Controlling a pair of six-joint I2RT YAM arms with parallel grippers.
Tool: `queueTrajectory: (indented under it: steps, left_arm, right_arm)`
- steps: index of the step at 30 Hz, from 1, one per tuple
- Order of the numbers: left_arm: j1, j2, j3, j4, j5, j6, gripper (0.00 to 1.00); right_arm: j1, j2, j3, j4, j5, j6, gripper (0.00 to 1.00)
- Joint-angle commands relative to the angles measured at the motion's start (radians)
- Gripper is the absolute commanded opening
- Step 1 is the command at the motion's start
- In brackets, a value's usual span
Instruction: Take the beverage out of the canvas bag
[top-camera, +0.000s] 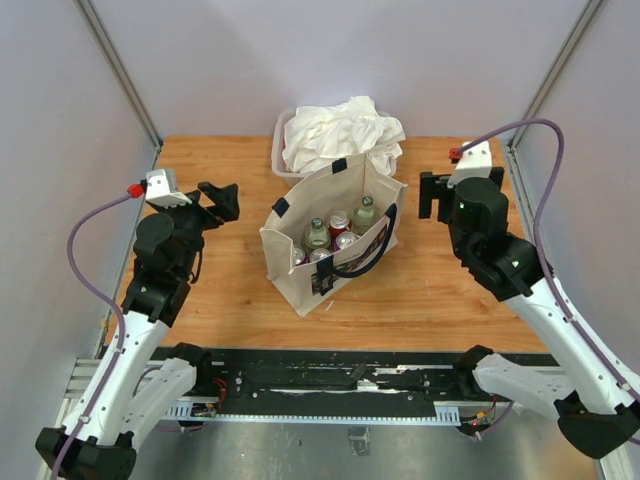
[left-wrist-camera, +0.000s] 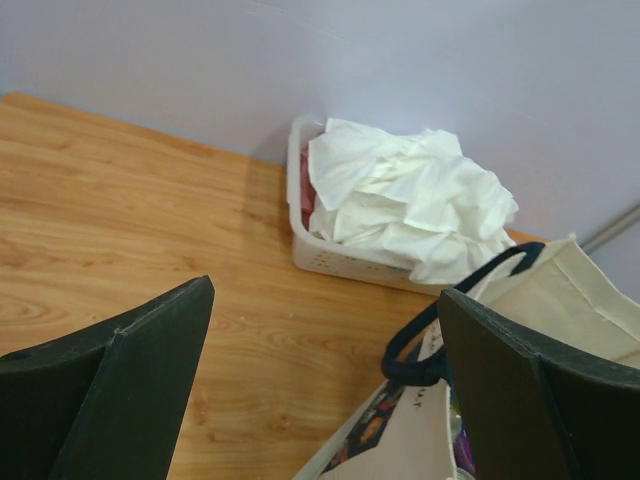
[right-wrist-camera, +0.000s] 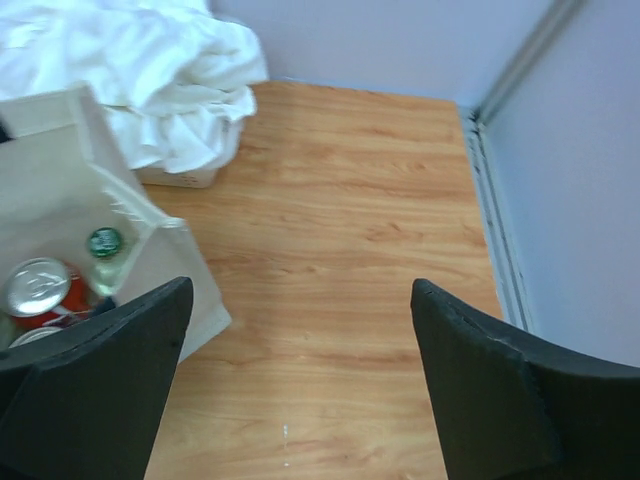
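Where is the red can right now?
Top view, mid-table: the red can stands inside the canvas bag, in its far half, between two bottles.

You are looking at a beige canvas bag (top-camera: 292, 265) carrying navy handles (top-camera: 385, 242) and a dark, multicoloured label (top-camera: 324, 281). Inside, a red can (right-wrist-camera: 40, 292) is showing its silver top beside a green-capped bottle (right-wrist-camera: 104, 243). White cloth (top-camera: 340, 130) is filling a pale perforated tub (left-wrist-camera: 330, 258) on the orange-brown, wood-grained table (top-camera: 440, 290).

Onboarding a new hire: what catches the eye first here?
The open bag at the table centre, bottles and cans standing inside. Behind it, a white cloth heap spills over a tub. The left end effector and right end effector hang open either side, holding nothing.
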Motion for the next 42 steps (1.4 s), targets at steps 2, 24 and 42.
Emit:
queueTrajectory:
  steps: [2,24,42]
  left_arm:
    - [-0.089,0.022,0.041,0.049,0.073,0.036,1.0]
    - [-0.208,0.096,0.037,0.037,0.174,0.053,0.75]
    - [-0.425,-0.034,0.134,-0.414,-0.042,-0.08,0.89]
  right_arm:
    - [0.118,0.068,0.084,0.053,-0.118,-0.085,0.8]
    - [0.288,0.242,0.061,0.09,-0.46,0.017,0.01]
    - [0.348,0.182,-0.081,0.066,-0.584,0.092,0.01]
